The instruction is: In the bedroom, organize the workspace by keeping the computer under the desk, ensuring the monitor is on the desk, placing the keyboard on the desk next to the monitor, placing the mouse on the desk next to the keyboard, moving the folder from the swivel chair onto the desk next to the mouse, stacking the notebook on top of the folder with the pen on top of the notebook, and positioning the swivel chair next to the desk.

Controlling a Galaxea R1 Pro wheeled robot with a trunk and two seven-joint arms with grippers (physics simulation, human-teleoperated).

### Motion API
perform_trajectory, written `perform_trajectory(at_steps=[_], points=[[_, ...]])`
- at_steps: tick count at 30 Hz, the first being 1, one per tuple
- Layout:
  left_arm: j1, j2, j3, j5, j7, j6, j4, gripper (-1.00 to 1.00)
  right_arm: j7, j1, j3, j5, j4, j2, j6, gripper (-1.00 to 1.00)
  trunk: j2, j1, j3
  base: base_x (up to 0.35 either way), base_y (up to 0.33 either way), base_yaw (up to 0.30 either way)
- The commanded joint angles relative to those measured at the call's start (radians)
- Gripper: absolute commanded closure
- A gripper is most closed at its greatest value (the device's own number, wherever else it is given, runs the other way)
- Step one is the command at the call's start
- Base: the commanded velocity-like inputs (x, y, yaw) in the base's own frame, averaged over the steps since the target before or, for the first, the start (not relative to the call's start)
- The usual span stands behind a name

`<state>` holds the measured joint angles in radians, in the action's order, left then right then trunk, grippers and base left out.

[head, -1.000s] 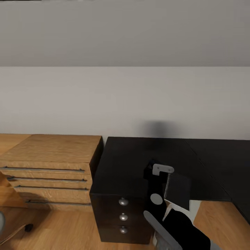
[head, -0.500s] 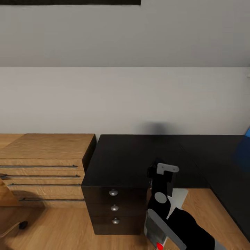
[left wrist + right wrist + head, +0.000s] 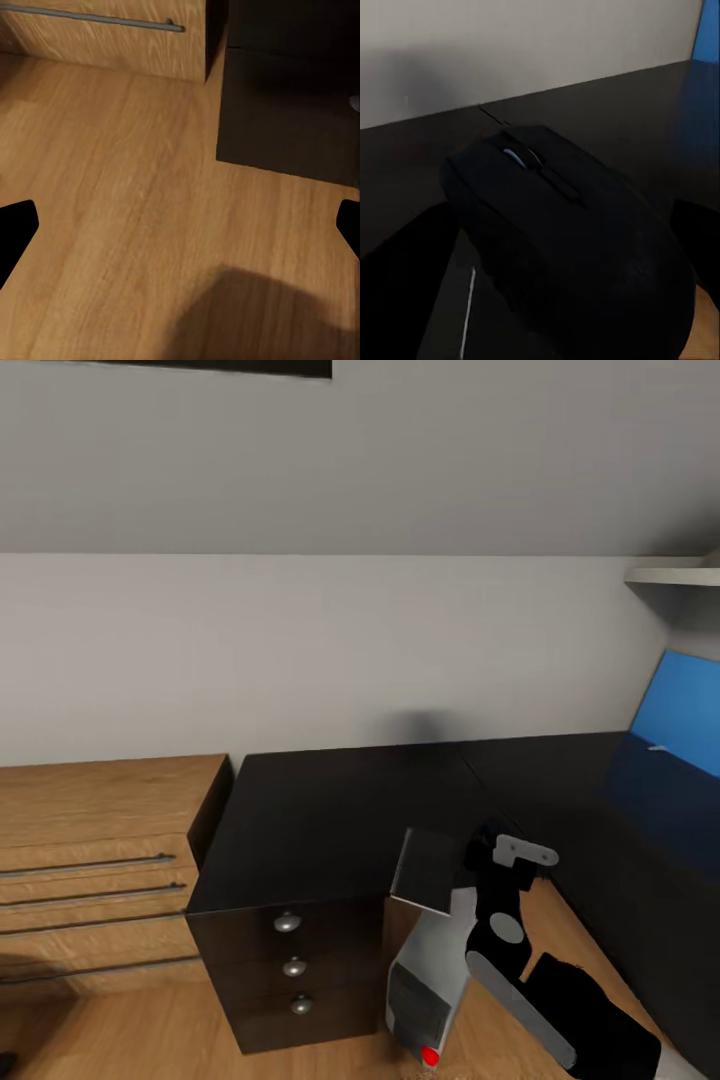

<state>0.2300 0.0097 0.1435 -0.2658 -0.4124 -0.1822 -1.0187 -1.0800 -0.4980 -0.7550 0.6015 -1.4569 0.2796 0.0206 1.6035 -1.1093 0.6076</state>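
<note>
No text, label, brand, number or sign can be read in any of the pictures. The mouse, seen close up in the right wrist view, carries no legible mark, and the black bench and the wooden drawer chest bear no writing.

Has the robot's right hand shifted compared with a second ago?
Yes. The right hand sits farther right of the drawer knobs, nearer the blue panel.

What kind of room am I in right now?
Probably a home office or bedroom corner: a black L-shaped desk with drawers, a wooden drawer chest beside it, wood flooring, and the mouse in the right gripper.
</note>
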Motion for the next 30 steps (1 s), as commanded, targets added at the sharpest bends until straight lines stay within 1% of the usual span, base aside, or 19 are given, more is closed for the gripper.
perform_trajectory(at_steps=[1, 2, 3, 4, 7, 8, 9, 10, 13, 14, 16, 17, 18, 22, 25, 28, 30], points=[[0.000, 0.001, 0.004, -0.010, -0.005, -0.005, 0.002, -1.00, 0.006, -0.001, 0.008, 0.005, 0.015, 0.002, -0.002, 1.00, 0.001, 0.000, 0.001, 0.000, 0.000, -0.286], [0.000, 0.001, 0.004, -0.009, -0.005, -0.005, 0.005, -1.00, 0.026, -0.002, 0.027, 0.006, 0.030, 0.003, -0.005, 1.00, 0.001, 0.000, 0.001, 0.000, 0.000, -0.287], [0.000, 0.001, 0.004, -0.009, -0.005, -0.005, 0.007, -1.00, 0.075, -0.002, 0.067, 0.008, 0.059, 0.004, -0.006, 1.00, 0.001, 0.000, 0.001, 0.000, 0.000, -0.287], [0.000, 0.001, 0.004, -0.009, -0.005, -0.005, 0.008, -1.00, 0.095, -0.002, 0.083, 0.008, 0.070, 0.004, -0.007, 1.00, 0.001, 0.000, 0.001, 0.000, 0.000, -0.286], [0.000, 0.001, 0.004, -0.009, -0.005, -0.005, 0.009, -1.00, 0.209, -0.001, 0.191, 0.011, 0.142, 0.003, -0.007, 1.00, 0.001, 0.000, 0.001, 0.000, 0.000, -0.282], [0.000, 0.001, 0.004, -0.009, -0.005, -0.005, 0.009, -1.00, 0.224, -0.001, 0.208, 0.011, 0.153, 0.002, -0.007, 1.00, 0.001, 0.000, 0.001, 0.000, 0.000, -0.278], [0.000, 0.001, 0.004, -0.009, -0.005, -0.005, 0.009, -1.00, 0.254, -0.002, 0.242, 0.012, 0.177, 0.001, -0.007, 1.00, 0.001, 0.000, 0.001, 0.000, 0.000, -0.277], [0.000, 0.001, 0.004, -0.009, -0.005, -0.005, 0.009, -1.00, 0.268, -0.001, 0.259, 0.012, 0.188, 0.001, -0.007, 1.00, 0.001, 0.000, 0.001, 0.000, 0.000, -0.276], [0.000, 0.001, 0.004, -0.009, -0.005, -0.005, 0.009, -1.00, 0.338, -0.001, 0.349, 0.013, 0.237, 0.000, -0.005, 1.00, 0.001, 0.000, 0.001, 0.000, 0.000, -0.274], [0.000, 0.001, 0.004, -0.009, -0.005, -0.005, 0.009, -1.00, 0.348, -0.001, 0.362, 0.013, 0.243, 0.000, -0.004, 1.00, 0.001, 0.000, 0.001, 0.000, 0.000, -0.274], [0.000, 0.001, 0.004, -0.009, -0.005, -0.005, 0.009, -1.00, 0.383, -0.001, 0.405, 0.013, 0.271, -0.001, -0.003, 1.00, 0.001, 0.000, 0.001, 0.000, 0.000, -0.273], [0.000, 0.000, 0.004, -0.009, -0.005, -0.005, 0.009, -1.00, 0.390, -0.001, 0.413, 0.013, 0.279, -0.001, -0.002, 1.00, 0.001, 0.000, 0.000, 0.000, 0.000, -0.273], [0.000, 0.001, 0.004, -0.009, -0.005, -0.006, 0.009, -1.00, 0.409, -0.002, 0.430, 0.014, 0.309, -0.001, -0.001, 1.00, 0.001, 0.000, 0.000, 0.000, 0.000, -0.272], [0.000, 0.001, 0.004, -0.008, -0.005, -0.006, 0.009, -1.00, 0.440, -0.003, 0.463, 0.013, 0.366, 0.000, -0.001, 1.00, 0.001, 0.000, -0.001, 0.000, 0.000, -0.270], [0.000, 0.000, 0.004, -0.008, -0.005, -0.007, 0.009, -1.00, 0.489, -0.003, 0.517, 0.012, 0.413, 0.000, -0.001, 1.00, 0.001, 0.000, -0.003, 0.000, 0.000, -0.262], [0.000, 0.000, 0.004, -0.008, -0.005, -0.007, 0.009, -1.00, 0.528, -0.006, 0.549, 0.012, 0.466, 0.001, -0.001, 1.00, 0.001, 0.000, -0.004, 0.000, 0.000, -0.258], [0.000, 0.000, 0.005, -0.007, -0.005, -0.008, 0.009, -1.00, 0.550, -0.008, 0.558, 0.012, 0.504, 0.001, -0.001, 1.00, 0.001, 0.000, -0.006, 0.000, 0.000, -0.256]])
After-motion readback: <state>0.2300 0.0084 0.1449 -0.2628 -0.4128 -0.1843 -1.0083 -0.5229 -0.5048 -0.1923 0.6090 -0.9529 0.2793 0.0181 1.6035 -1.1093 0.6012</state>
